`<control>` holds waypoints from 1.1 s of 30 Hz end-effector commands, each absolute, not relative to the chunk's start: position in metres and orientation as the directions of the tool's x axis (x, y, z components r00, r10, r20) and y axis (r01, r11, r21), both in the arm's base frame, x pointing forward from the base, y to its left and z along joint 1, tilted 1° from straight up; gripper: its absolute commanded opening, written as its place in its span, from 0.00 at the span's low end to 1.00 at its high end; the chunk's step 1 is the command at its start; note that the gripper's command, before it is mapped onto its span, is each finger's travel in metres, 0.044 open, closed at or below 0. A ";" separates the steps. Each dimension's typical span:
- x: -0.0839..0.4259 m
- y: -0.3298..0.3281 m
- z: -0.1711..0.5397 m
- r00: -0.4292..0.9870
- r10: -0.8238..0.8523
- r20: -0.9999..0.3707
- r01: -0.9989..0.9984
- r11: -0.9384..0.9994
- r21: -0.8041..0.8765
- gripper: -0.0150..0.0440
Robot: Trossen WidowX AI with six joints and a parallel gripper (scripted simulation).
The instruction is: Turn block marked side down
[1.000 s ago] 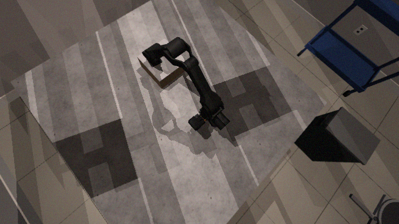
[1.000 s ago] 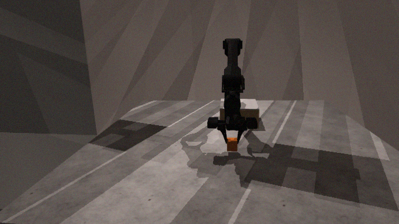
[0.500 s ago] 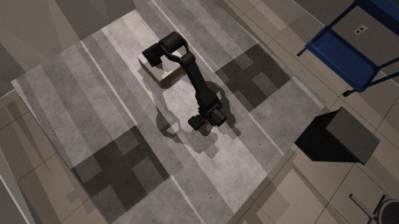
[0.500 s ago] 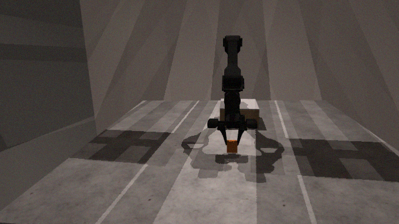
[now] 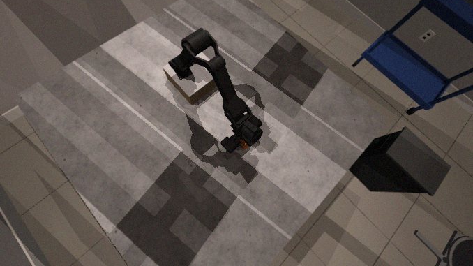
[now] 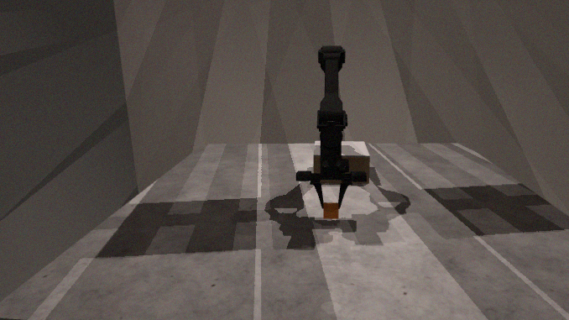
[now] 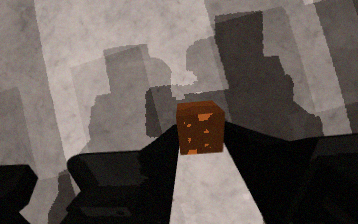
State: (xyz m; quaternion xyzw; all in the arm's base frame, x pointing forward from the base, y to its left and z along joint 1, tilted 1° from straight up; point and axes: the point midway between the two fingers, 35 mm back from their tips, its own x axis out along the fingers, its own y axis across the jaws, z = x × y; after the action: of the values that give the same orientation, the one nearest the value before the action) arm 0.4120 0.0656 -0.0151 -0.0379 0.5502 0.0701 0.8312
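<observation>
Dim, pixelated, hard jagged shadows

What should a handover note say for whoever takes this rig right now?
Pincer: shut on the orange block, gripping it by two opposite sides at the fingertips.
Block: at or just above the table; contact cannot be judged. The wrist view shows lighter flecks on the face towards the camera; whether that is the marked side is unclear.
Done: block grasped.
Left: turn it marked side down, set it on the table, release.
</observation>
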 end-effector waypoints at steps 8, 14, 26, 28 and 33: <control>0.406 0.065 -0.010 0.518 0.097 -0.850 -0.158 0.987 0.016 0.25; 0.407 0.065 -0.013 0.545 0.100 -0.832 -0.158 0.987 0.016 0.25; 0.417 0.067 -0.036 0.686 0.121 -0.717 -0.158 0.987 0.015 0.25; 0.417 0.067 -0.038 0.708 0.124 -0.696 -0.158 0.987 0.015 0.25; 0.416 0.067 -0.043 0.758 0.131 -0.639 -0.158 0.987 0.014 0.25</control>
State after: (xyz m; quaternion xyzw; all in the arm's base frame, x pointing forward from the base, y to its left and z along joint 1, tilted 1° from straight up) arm 0.4211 0.0673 -0.0339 -0.0232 0.3462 0.0788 0.9346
